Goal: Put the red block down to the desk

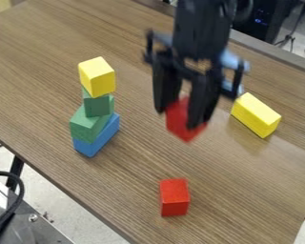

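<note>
Red block (178,125) is being held between the fingers of the black gripper (176,119), slightly right of the middle of the camera view. The fingers are being noted as clamped on this block, one at each side, with part of it being covered by the right-hand finger in the view. The block is being carried at a tilt, a corner pointing downward, and is appearing raised above the wood-patterned desk (46,52). The arm is hanging down from the top edge of the view.

A second red block (175,198) is being supported by the desk, nearer the camera and well apart from the stack. At the left of the view, a stack is being recorded: a blue block (99,142) is lying lowest, a lower green block (86,126) is being borne on it, an upper green block (99,105) is standing on that, and a yellow block (97,76) is being carried on top. The layers are being observed as unevenly aligned.

To the right of the gripper, another yellow block (256,115) is lying on its long side on the desk. A light blue part of the gripper is being partly hidden by its black parts; its shape cannot be told.
</note>
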`<state>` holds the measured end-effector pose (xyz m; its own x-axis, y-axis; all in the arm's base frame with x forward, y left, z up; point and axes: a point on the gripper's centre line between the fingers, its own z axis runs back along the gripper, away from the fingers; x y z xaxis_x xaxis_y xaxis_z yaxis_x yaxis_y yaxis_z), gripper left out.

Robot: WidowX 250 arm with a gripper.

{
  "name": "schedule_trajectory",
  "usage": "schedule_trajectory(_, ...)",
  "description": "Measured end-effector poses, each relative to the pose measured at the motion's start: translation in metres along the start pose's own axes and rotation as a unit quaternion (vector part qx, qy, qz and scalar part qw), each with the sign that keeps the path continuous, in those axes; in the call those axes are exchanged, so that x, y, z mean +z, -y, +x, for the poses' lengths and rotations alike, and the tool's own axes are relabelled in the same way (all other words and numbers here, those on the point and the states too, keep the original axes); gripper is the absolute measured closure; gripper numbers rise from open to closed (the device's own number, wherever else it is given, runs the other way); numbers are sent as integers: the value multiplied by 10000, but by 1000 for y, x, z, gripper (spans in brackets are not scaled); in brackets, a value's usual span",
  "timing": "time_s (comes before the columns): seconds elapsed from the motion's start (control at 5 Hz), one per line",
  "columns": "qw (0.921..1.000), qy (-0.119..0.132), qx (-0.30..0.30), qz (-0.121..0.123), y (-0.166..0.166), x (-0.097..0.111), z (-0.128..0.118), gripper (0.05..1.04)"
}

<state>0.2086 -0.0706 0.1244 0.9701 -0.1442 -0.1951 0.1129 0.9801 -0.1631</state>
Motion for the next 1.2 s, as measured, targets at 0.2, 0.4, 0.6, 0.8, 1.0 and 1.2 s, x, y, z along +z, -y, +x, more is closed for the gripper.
schedule_trajectory(0.2, 9994, -350, -22, -59, 0, -33, 9, 555)
schedule_trajectory(0.4, 9989, -463, -105, 58, 0, -53, 19, 555)
schedule_trajectory(0.6, 9988, -423, -221, 106, 7, -51, 25, 555)
schedule_trajectory(0.8, 9985, -493, -201, 94, 7, -54, 22, 555)
schedule_trajectory(1.0, 9984, -522, -173, 96, 7, -55, 20, 555)
schedule_trajectory(1.2, 9987, -447, -233, 116, 6, -56, 23, 555)
